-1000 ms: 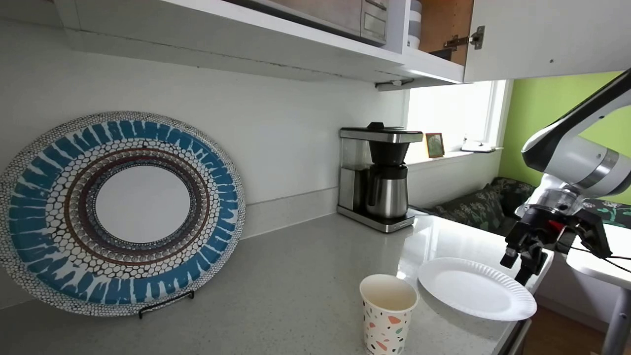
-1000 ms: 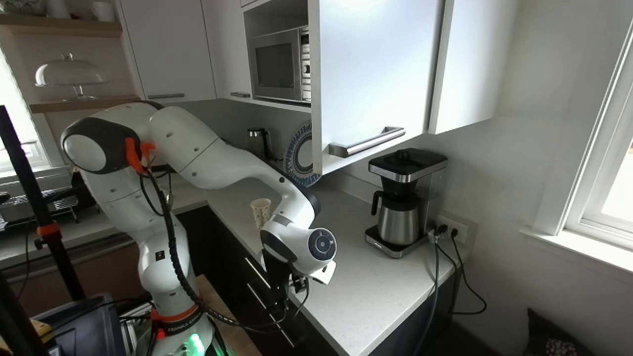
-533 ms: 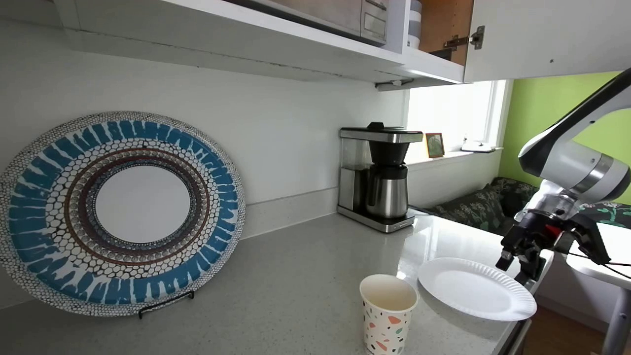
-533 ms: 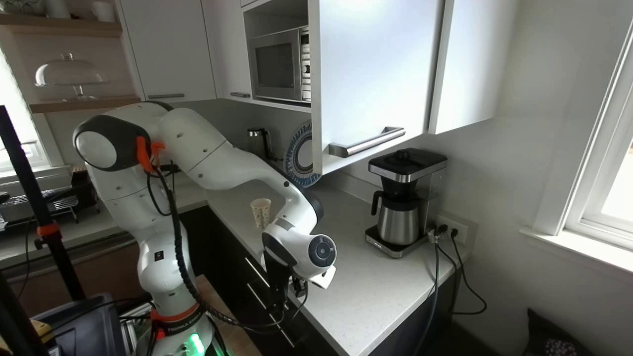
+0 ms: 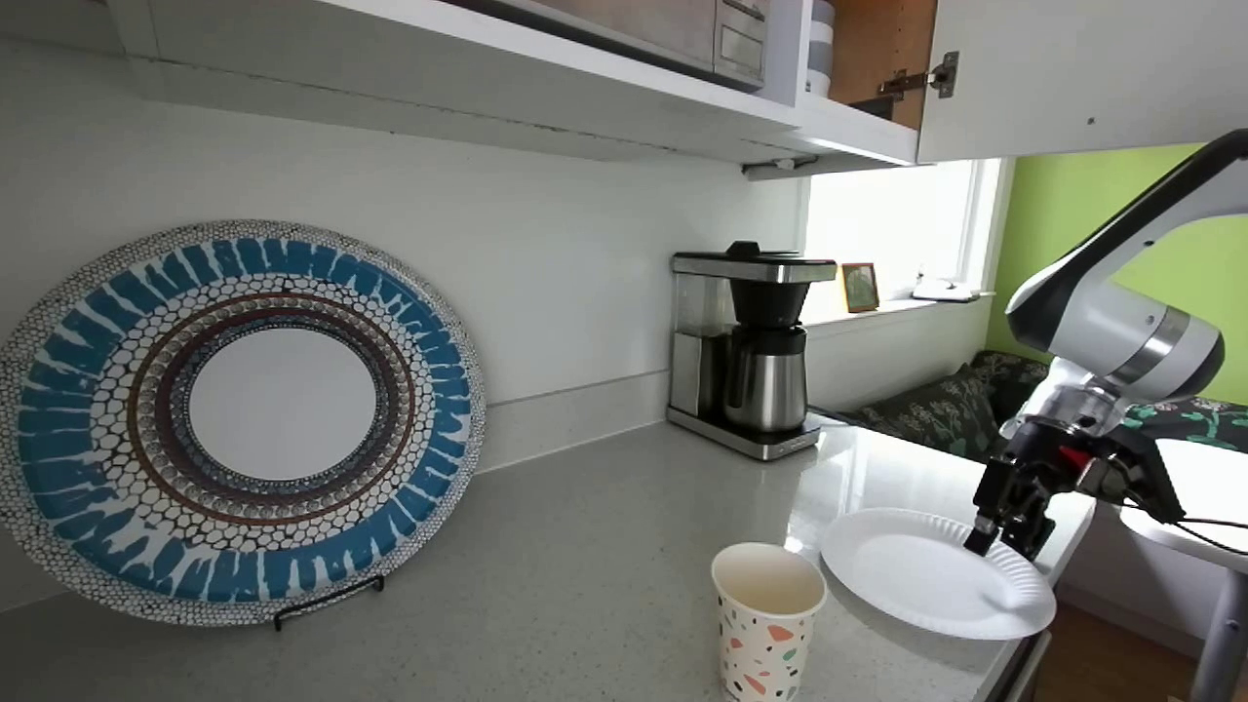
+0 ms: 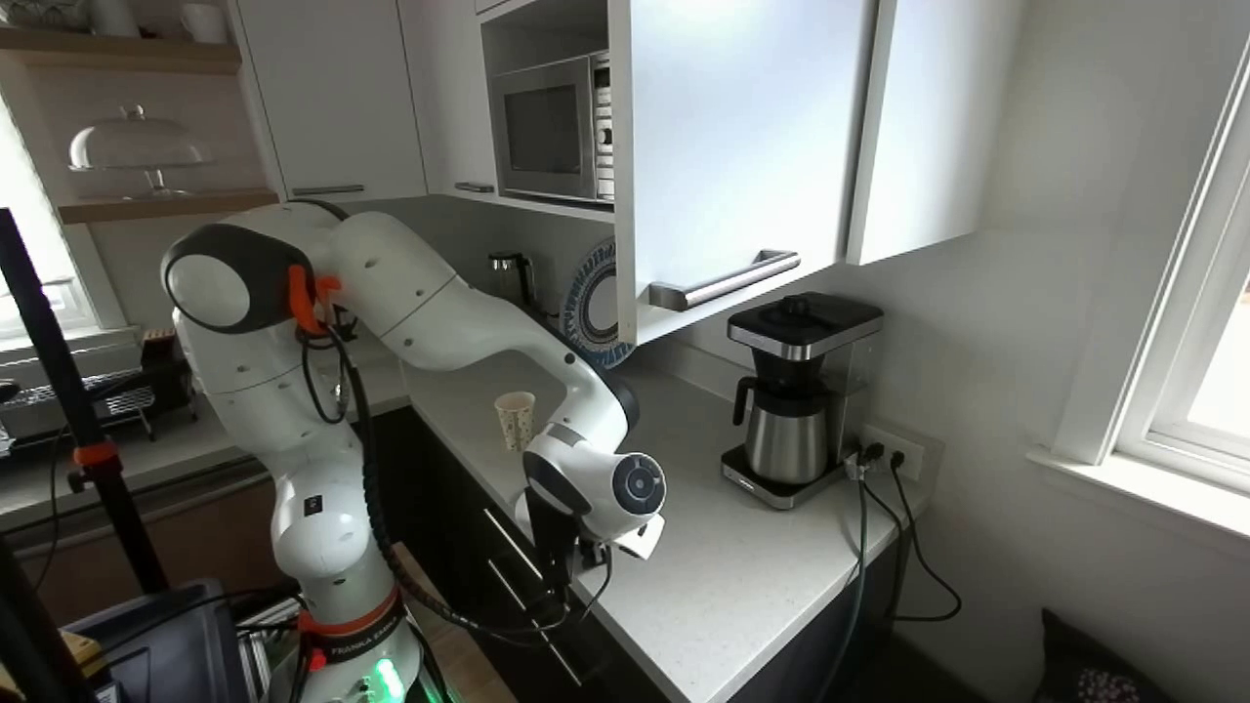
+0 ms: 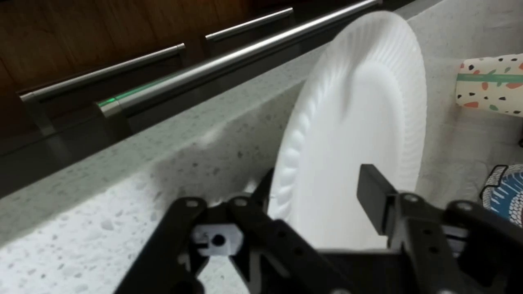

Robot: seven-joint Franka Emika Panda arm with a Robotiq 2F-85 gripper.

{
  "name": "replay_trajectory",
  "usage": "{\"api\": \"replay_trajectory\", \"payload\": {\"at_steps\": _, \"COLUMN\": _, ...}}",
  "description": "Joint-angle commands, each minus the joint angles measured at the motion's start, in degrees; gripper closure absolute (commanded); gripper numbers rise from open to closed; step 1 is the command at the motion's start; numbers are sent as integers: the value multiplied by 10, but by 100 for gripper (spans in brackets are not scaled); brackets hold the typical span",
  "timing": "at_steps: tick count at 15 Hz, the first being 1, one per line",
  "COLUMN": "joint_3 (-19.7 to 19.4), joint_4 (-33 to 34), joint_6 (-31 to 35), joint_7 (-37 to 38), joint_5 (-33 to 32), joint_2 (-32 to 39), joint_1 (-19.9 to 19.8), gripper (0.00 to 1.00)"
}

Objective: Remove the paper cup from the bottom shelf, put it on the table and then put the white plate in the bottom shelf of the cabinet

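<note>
The white plate point(image 5: 916, 580) lies near the front edge of the table point(image 5: 585, 546), its rim towards my gripper raised off the surface. My gripper point(image 5: 1001, 546) is open at that rim. In the wrist view the plate point(image 7: 351, 139) stands between the open jaws point(image 7: 318, 179), one finger over its face and the other partly hidden behind its rim. The paper cup point(image 5: 770, 634) stands upright on the table beside the plate and also shows in the wrist view point(image 7: 492, 85). The bottom shelf point(image 5: 604, 73) of the cabinet point(image 5: 1072, 78) is overhead; the cabinet door is open.
A coffee maker point(image 5: 746, 361) stands against the wall. A large patterned plate point(image 5: 283, 405) leans on a stand. The open cabinet door point(image 6: 742, 146) juts out above the counter. A microwave point(image 6: 547, 132) sits in the cabinet. Drawer handles point(image 7: 245, 53) run below the counter edge.
My gripper has moved towards the plate, so one finger now lies over its rim. The plate has shifted slightly away from the gripper. The cup has not moved.
</note>
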Motion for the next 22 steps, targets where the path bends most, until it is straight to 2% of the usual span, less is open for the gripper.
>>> {"api": "replay_trajectory", "payload": {"at_steps": 1, "joint_3": 14, "joint_4": -1, "joint_6": 17, "joint_7": -14, "joint_5": 20, "joint_2": 24, "joint_1": -14, "gripper": 78}}
{"api": "replay_trajectory", "payload": {"at_steps": 4, "joint_3": 9, "joint_4": 0, "joint_6": 12, "joint_7": -21, "joint_5": 45, "joint_2": 28, "joint_1": -21, "gripper": 99}}
{"api": "replay_trajectory", "payload": {"at_steps": 12, "joint_3": 7, "joint_4": 6, "joint_6": -13, "joint_7": -44, "joint_5": 190, "joint_2": 23, "joint_1": -40, "gripper": 100}}
{"api": "replay_trajectory", "payload": {"at_steps": 18, "joint_3": 8, "joint_4": 13, "joint_6": -74, "joint_7": -50, "joint_5": 299, "joint_2": -6, "joint_1": -55, "gripper": 100}}
{"api": "replay_trajectory", "payload": {"at_steps": 22, "joint_3": 16, "joint_4": 19, "joint_6": -92, "joint_7": -24, "joint_5": 313, "joint_2": -40, "joint_1": -66, "gripper": 100}}
